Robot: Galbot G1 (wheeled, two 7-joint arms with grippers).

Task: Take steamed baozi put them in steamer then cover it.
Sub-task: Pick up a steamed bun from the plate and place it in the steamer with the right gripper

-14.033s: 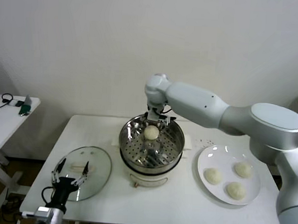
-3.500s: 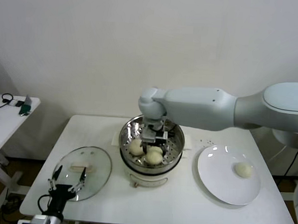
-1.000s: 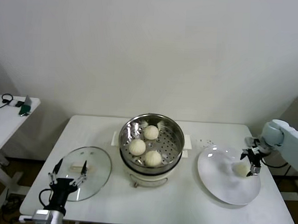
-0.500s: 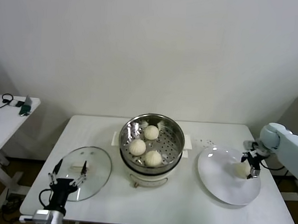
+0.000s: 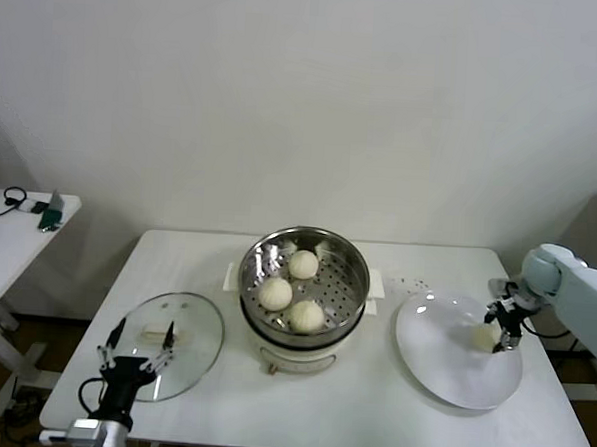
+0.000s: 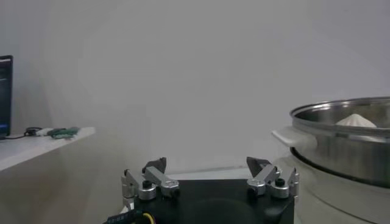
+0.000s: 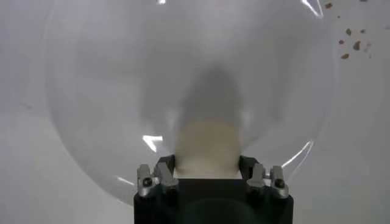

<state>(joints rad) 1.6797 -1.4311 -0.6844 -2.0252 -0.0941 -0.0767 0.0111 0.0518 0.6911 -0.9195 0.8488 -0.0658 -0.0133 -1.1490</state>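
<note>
Three cream-white baozi point(image 5: 302, 264) lie on the perforated tray of the steel steamer point(image 5: 251, 271) at the table's middle. The fourth baozi point(image 5: 484, 336) sits on the right part of the white plate point(image 5: 441, 371). My right gripper point(image 5: 501, 329) is down over it. In the right wrist view the fingers press both sides of this baozi point(image 7: 207, 146), so the gripper point(image 7: 206, 167) is shut on it. The glass cover point(image 5: 187, 338) lies flat at the front left. My left gripper point(image 5: 138, 343) hovers open at the cover's near edge; the left wrist view shows it point(image 6: 207, 165) empty, with the steamer point(image 6: 341, 143) beyond.
Small dark crumbs point(image 5: 410, 283) lie on the table between steamer and plate, also in the right wrist view point(image 7: 350, 42). A white side table point(image 5: 18, 229) with small items stands to the left. The table's right edge is close to the plate.
The right arm put baozi into the steamer and went back to the plate. In the last second the right gripper closed on the last baozi. The left arm has stayed still.
</note>
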